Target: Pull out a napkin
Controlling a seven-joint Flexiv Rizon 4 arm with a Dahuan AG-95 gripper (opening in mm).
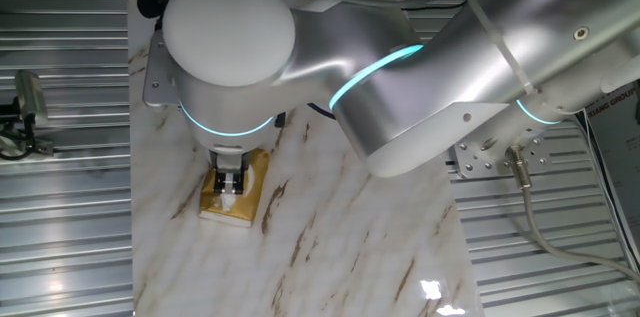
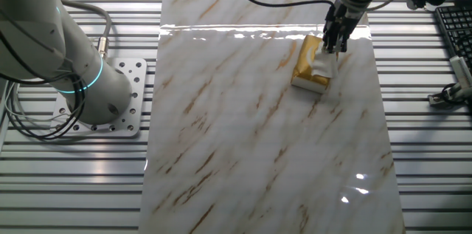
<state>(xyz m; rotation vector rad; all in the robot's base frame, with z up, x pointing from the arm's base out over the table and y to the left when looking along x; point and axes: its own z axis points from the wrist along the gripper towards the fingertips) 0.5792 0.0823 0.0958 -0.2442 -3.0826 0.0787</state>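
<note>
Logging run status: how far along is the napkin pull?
Done: the gripper is down at the golden pack on the marble table. In hand: a white napkin shows at its tips, partly out; whether it is actually pinched cannot be told. Left: drawing the sheet fully clear of the pack.

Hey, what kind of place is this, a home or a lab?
Probably a robotics lab: a marble-patterned tabletop on ribbed aluminium framing, a silver robot arm, and a black keyboard alongside.
</note>
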